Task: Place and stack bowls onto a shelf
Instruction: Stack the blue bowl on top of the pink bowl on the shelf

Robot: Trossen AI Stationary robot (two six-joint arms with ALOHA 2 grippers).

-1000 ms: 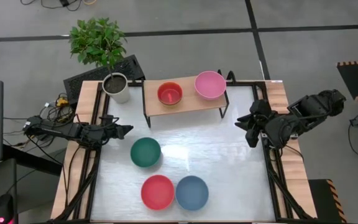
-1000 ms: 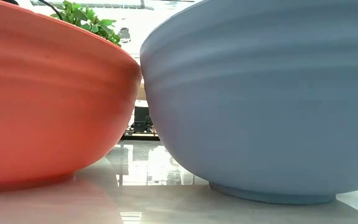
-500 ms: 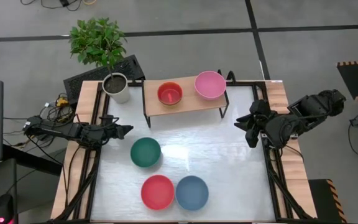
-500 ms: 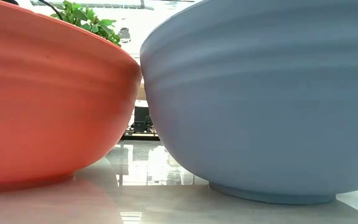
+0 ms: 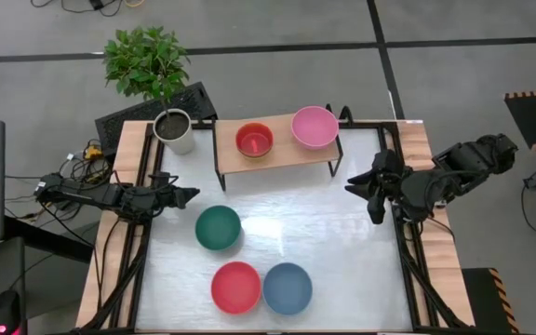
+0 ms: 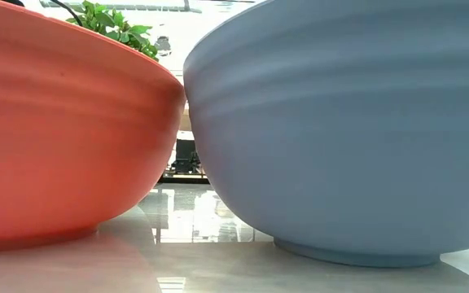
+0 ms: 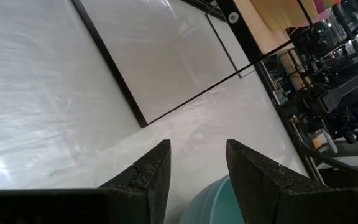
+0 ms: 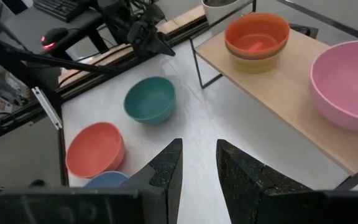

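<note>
Bowls are spread over two levels — on the shelf [image 5: 275, 154] at the far side of the table [image 5: 342, 261] a small red bowl [image 5: 254, 140] is nested on a yellow one, with a larger pink bowl [image 5: 314, 127] beside it toward the right end. On the table itself a dark green bowl [image 5: 218, 228] is placed left of centre, and nearer the front edge a red bowl [image 5: 236, 287] and a blue bowl [image 5: 288, 288] are set just beside each other. The right gripper [image 5: 372, 193] is held at the table's right edge, pointed toward the middle, its fingers apart with nothing between them. The left gripper [image 5: 186, 195] is held at the left edge — fingers likewise parted and empty — with the dark green bowl close in front of it. A potted plant [image 5: 161, 79] is seen at the far left corner, beside the shelf.
</note>
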